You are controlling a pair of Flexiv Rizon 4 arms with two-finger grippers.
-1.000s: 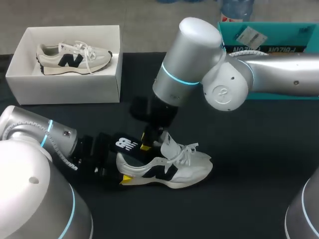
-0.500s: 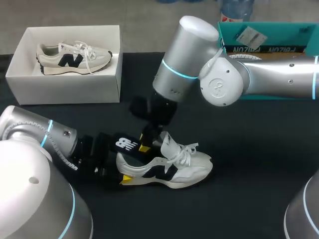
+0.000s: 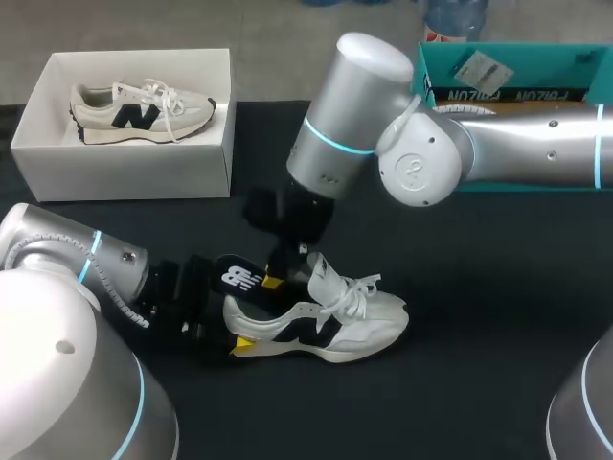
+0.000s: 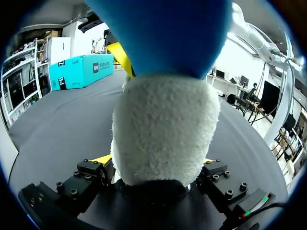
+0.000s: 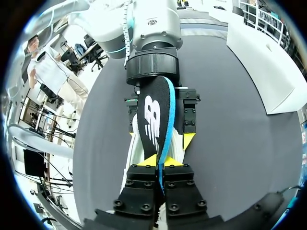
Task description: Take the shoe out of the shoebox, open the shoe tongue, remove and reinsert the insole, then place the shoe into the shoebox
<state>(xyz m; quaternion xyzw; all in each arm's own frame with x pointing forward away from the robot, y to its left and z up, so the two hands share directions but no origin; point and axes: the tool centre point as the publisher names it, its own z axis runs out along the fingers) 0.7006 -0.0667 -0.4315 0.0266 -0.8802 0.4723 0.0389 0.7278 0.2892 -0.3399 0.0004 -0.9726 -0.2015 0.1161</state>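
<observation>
Left gripper clamps the sneaker heel between its fingers as an anchor, letting right gripper, pinched on the black insole, draw it out.

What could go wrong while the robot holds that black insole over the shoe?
The right gripper pinches the insole near its middle only, so it might slip out. The insole's free end hangs close over the left gripper and could bump it. If the insole snags, the shoe might get tugged out of the left gripper's hold on its heel.
</observation>
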